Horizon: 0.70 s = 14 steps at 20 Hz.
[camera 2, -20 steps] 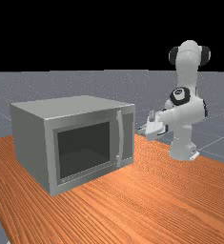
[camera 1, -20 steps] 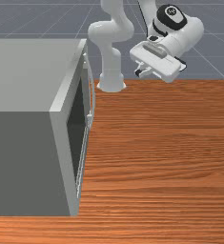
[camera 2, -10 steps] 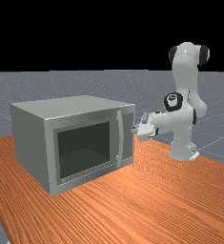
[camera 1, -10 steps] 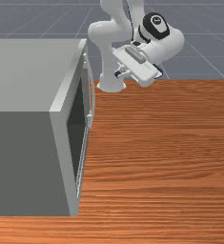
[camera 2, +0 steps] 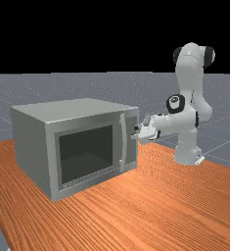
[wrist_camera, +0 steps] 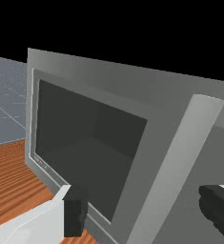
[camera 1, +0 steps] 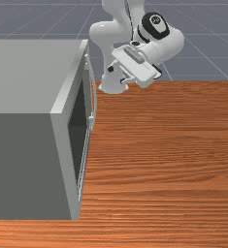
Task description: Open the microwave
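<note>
Now that the jaws have spread wide, empty and near the handle (wrist_camera: pixel 176 167), I can align to straddle it.

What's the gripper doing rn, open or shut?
Gripper: open, fingers apart, holding nothing; handle not gripped.
</note>
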Motion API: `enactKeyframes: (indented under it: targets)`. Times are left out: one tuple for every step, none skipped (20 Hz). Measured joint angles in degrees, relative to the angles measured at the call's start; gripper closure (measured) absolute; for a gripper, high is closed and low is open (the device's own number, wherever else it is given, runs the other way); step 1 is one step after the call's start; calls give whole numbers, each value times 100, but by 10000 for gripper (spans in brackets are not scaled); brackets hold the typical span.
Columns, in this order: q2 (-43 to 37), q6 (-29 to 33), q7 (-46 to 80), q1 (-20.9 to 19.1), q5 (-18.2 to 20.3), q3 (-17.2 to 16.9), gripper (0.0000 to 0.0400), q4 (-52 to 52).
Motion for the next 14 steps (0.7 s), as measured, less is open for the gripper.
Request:
enactKeyframes:
  targets:
    - [-18,18,0,-2,-11,-1,33,-13]
    - [-27,17,0,-2,-11,1,20,-14]
    - [-31,16,0,-1,-7,3,12,-13]
    - [-33,15,0,0,-3,4,7,-12]
    - [-127,-24,0,3,4,14,4,-59]
    - [-219,-31,0,6,13,19,3,-81]
    - [-273,-33,0,9,33,23,2,-89]
    - [-302,-34,0,10,49,25,1,-93]
    - [-481,120,0,8,104,-3,1,-257]
    - [-559,107,0,14,110,8,0,-347]
    - [-604,97,0,17,118,15,0,-399]
    - [-629,91,0,17,123,20,0,-430]
    - [-573,-156,0,25,145,69,0,-397]
    - [-618,-140,0,17,141,63,0,-433]
